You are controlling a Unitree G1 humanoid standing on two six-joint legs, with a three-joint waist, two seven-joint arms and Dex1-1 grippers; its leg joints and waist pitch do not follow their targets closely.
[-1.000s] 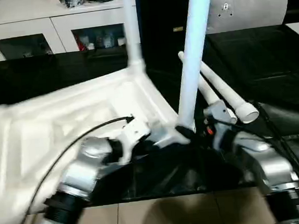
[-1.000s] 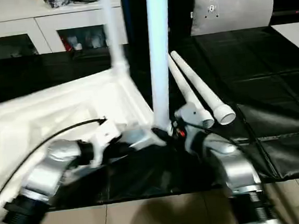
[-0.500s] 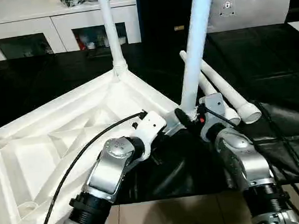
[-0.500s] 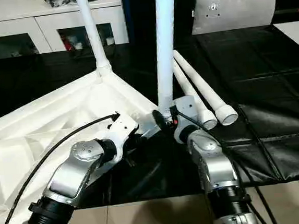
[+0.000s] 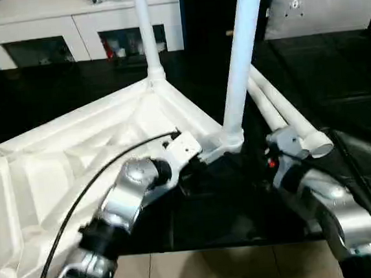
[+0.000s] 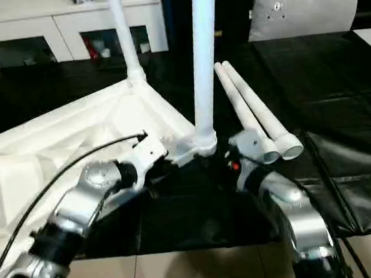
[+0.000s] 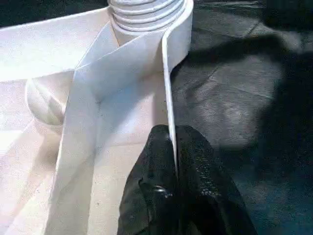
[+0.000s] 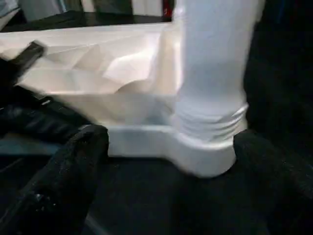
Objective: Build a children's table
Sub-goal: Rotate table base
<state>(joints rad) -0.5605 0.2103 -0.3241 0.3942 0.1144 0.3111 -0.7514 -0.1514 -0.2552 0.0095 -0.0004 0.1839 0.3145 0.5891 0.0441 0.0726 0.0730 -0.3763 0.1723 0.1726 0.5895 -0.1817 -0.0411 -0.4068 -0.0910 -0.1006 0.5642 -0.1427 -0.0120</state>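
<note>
The children's table lies upside down on the black cover, its ribbed white top [image 5: 76,155] facing up. One white leg [image 5: 144,25] stands in the far corner socket. Another leg [image 5: 242,56] stands in the near corner socket [image 5: 231,138]. Two loose legs [image 5: 286,114] lie side by side to the right. My left gripper [image 7: 172,139] is shut on the top's thin rim, just short of the near socket. My right gripper [image 8: 171,142] is open, its fingers [image 8: 83,147] spread wide on either side of the near leg's base without touching it.
A white glass-doored cabinet [image 5: 46,34] stands behind the work surface and a grey cushion [image 5: 326,6] lies at the back right. The black cover ends close in front of me, with tiled floor [image 5: 203,267] below. A black cable [image 5: 98,179] runs along my left forearm.
My right gripper has let go of the near leg's base, spread its fingers and drawn back a little. The left gripper keeps its pinch on the rim. The camera has shifted.
</note>
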